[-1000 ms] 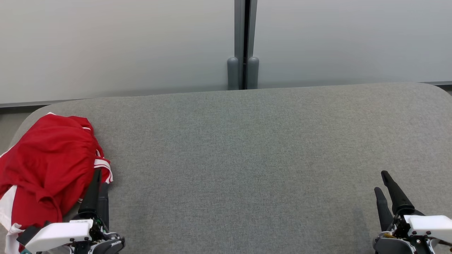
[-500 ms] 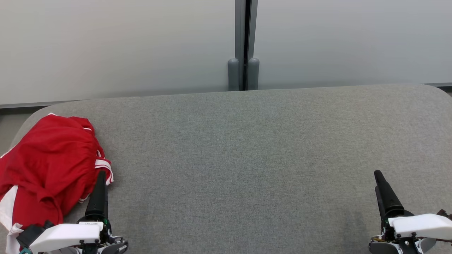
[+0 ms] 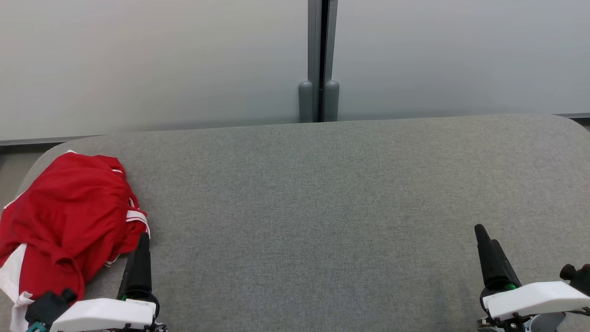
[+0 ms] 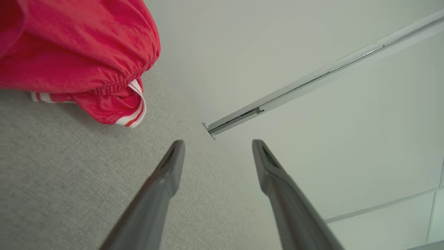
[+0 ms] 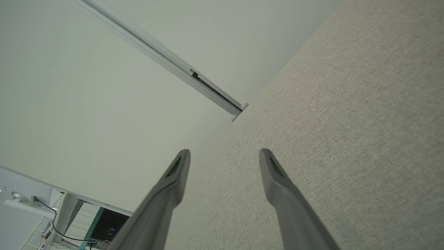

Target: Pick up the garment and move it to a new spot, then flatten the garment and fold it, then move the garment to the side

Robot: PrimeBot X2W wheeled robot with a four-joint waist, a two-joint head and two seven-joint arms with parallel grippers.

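The red garment [image 3: 69,216] lies in a crumpled heap at the lower left of the head view, on the left end of the grey fabric-covered table [image 3: 322,207]. Its white-striped hem [image 3: 137,220] sits at the heap's right edge. In the left wrist view the garment [image 4: 76,52] occupies the upper left, with a gathered elastic edge and the striped hem resting on the grey cloth.

The left gripper [image 3: 144,240] stands just beside that hem, at the bottom left of the head view. In its own wrist view the left gripper [image 4: 218,144] has its two fingers spread, nothing between them, and no contact with the fabric.

The right gripper [image 3: 486,235] is at the lower right, well apart from the garment. Its wrist view shows the right gripper [image 5: 224,152] likewise spread and empty above the table.

Behind the table runs a pale wall with a grey vertical post [image 3: 318,60] at top centre.
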